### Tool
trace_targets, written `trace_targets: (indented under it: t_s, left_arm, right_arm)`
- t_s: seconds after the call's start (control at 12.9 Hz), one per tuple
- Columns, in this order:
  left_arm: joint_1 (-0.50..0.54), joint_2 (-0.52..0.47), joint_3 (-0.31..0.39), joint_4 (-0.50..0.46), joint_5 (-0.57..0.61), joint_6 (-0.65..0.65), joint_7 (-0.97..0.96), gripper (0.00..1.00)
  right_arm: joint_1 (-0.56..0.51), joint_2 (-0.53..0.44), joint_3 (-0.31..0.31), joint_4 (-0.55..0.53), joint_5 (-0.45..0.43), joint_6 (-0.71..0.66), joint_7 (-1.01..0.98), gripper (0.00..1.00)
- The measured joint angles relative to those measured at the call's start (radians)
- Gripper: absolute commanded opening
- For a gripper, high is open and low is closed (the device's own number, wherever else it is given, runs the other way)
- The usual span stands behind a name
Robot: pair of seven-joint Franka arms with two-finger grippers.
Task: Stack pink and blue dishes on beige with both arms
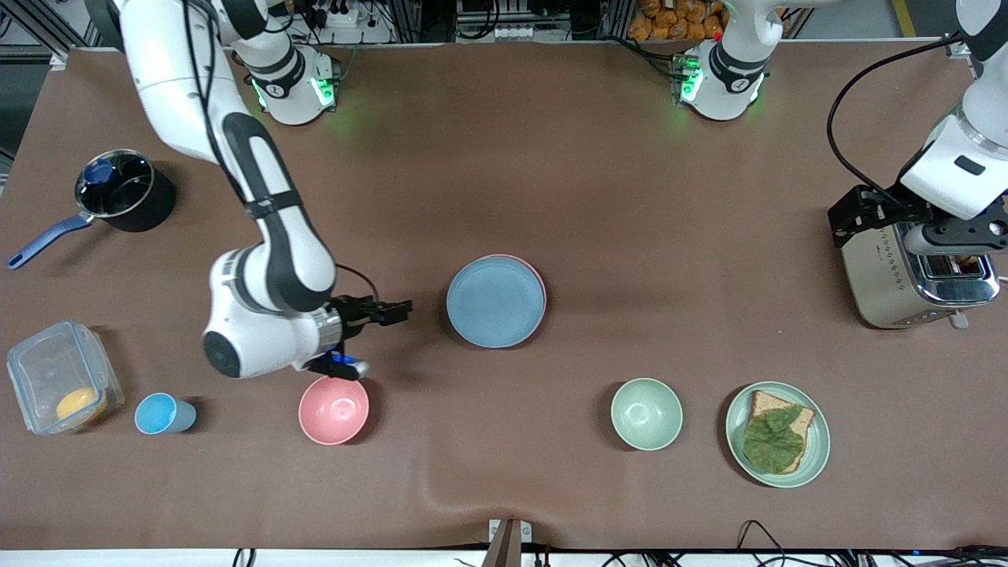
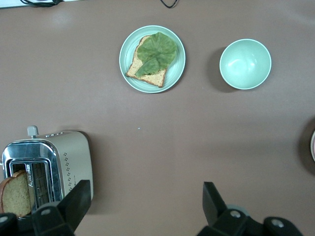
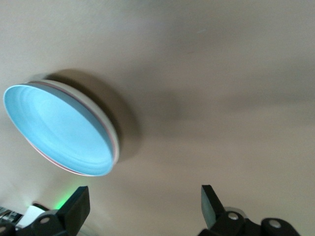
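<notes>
The light blue plate (image 1: 494,303) lies on top of a stack in the middle of the table. The pink plate (image 1: 542,285) shows as a thin edge just under it. In the right wrist view the blue plate (image 3: 56,128) has a cream-beige rim (image 3: 101,114) peeking out below; the beige plate is otherwise hidden. My right gripper (image 1: 394,312) (image 3: 145,201) hangs open and empty beside the stack, toward the right arm's end. My left gripper (image 1: 965,236) (image 2: 145,196) is open and empty over the toaster's edge, away from the plates.
A pink bowl (image 1: 334,409), a blue cup (image 1: 161,414), a clear container (image 1: 59,378) and a pot (image 1: 118,189) sit toward the right arm's end. A green bowl (image 1: 646,413), a green plate with toast and a leaf (image 1: 777,433) and a toaster (image 1: 898,276) sit toward the left arm's end.
</notes>
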Motion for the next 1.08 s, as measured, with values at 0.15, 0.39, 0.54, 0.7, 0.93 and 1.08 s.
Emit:
trace_targets:
  t_s: [0.15,0.39,0.54,0.7,0.93,1.08]
  left_arm:
    - [-0.001,0.000,0.000,0.000,0.000,-0.015,0.000,1.00]
    - [-0.003,-0.003,0.000,0.000,0.000,-0.062,0.003,1.00]
    - [-0.004,-0.005,0.000,0.000,-0.004,-0.080,0.003,1.00]
    - [-0.009,-0.009,0.005,0.000,-0.023,-0.090,0.004,1.00]
    - [-0.010,-0.016,0.017,-0.001,-0.060,-0.104,0.013,1.00]
    - [-0.011,-0.017,0.019,-0.001,-0.068,-0.106,0.014,1.00]
  right_arm:
    - [-0.046,-0.034,-0.003,0.008,-0.086,-0.041,0.000,1.00]
    - [-0.105,-0.098,-0.005,0.010,-0.199,-0.094,-0.009,1.00]
    - [-0.143,-0.142,-0.006,0.011,-0.277,-0.116,-0.034,1.00]
    - [-0.176,-0.188,-0.009,0.010,-0.347,-0.119,-0.061,1.00]
    - [-0.237,-0.313,-0.011,-0.019,-0.387,-0.135,-0.073,1.00]
    - [-0.261,-0.414,-0.011,-0.047,-0.425,-0.160,-0.075,1.00]
